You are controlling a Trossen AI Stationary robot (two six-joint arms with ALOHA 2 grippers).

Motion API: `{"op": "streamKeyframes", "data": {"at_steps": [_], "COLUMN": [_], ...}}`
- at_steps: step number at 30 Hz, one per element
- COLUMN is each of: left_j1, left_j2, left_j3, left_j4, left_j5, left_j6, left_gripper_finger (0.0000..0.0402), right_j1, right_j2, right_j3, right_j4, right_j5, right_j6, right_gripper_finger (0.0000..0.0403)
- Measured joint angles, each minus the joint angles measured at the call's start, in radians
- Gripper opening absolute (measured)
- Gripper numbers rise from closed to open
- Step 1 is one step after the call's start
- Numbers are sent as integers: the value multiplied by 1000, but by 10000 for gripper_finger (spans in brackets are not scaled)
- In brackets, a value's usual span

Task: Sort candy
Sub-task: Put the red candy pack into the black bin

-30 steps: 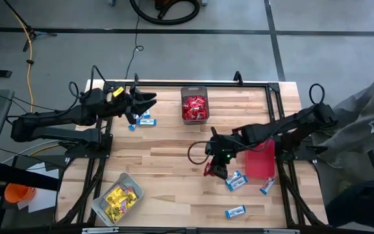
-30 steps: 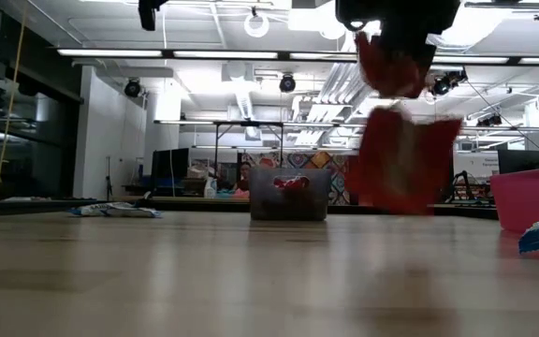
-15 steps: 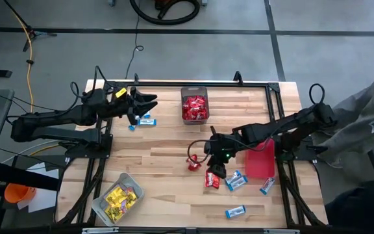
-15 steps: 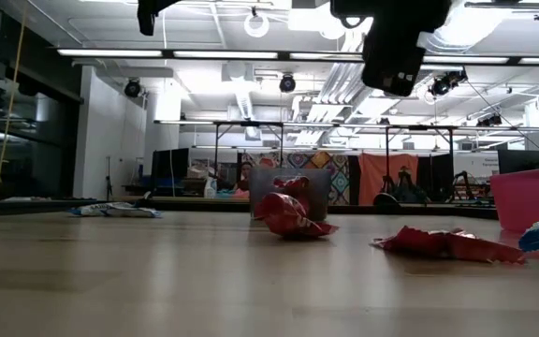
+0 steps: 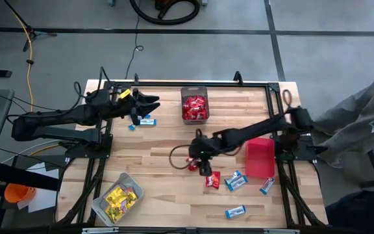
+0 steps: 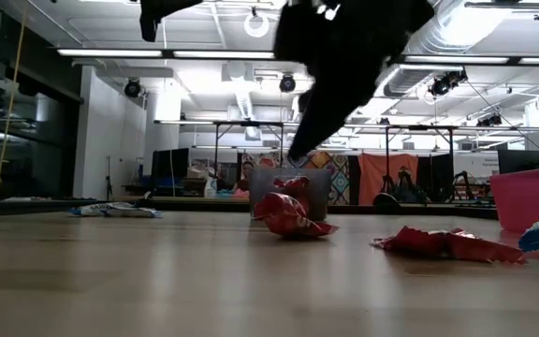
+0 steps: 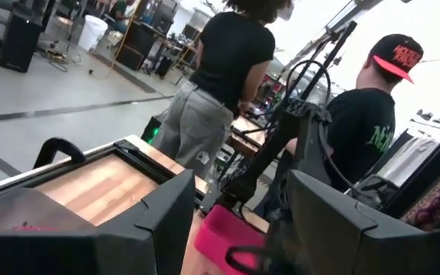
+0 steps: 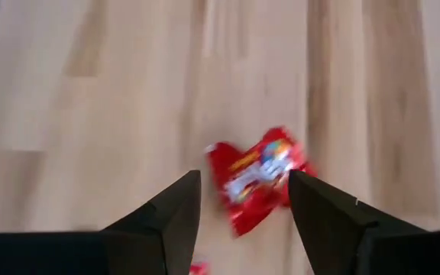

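Two red candies lie loose on the counter (image 5: 167, 140) near its middle: one (image 5: 192, 164) just beside the right end effector (image 5: 202, 165), the other (image 5: 212, 180) a little nearer the front edge. The right wrist view shows the first packet (image 8: 257, 177) flat on the wood between its spread fingers (image 8: 173, 210), wide and holding nothing; the high view hides that gap. The low view shows both red packets (image 6: 289, 215) (image 6: 447, 243) resting on the wood.

Loose blue-and-white candies: four (image 5: 236, 180) (image 5: 267, 186) (image 5: 235, 211) at the front right, two (image 5: 147, 121) (image 5: 132, 127) by the left end effector (image 5: 149, 102), which hovers wide and empty. Three bins: grey (image 5: 194, 104) with red, clear (image 5: 116, 197) with yellow, red (image 5: 260, 158). The left wrist view alone shows two people (image 7: 220, 84) beyond the counter.
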Motion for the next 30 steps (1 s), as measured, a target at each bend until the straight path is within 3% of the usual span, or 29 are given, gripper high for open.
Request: {"op": "streamKeyframes", "data": {"at_steps": [4,9,16,19,24,30], "left_j1": [0,0,0,0,0,0], "left_j2": [16,33,48,48,48,48], "left_j3": [0,0,0,0,0,0], "left_j4": [0,2,4,2,1,-1], "left_j5": [0,0,0,0,0,0], "left_j6": [-1,-17,-17,-9,2,45], "left_gripper_finger": [197,197,197,197,197,197], "right_j1": [0,5,4,5,-2,-32], "right_j2": [113,211,255,240,132,-75], "right_j3": [89,141,146,144,139,139], "right_j4": [-86,-121,-129,-138,-206,-349], "right_j5": [53,37,37,55,87,150], "right_j6": [-83,-163,-185,-185,-186,-152], "right_gripper_finger": [207,211,201,159,27,19]}}
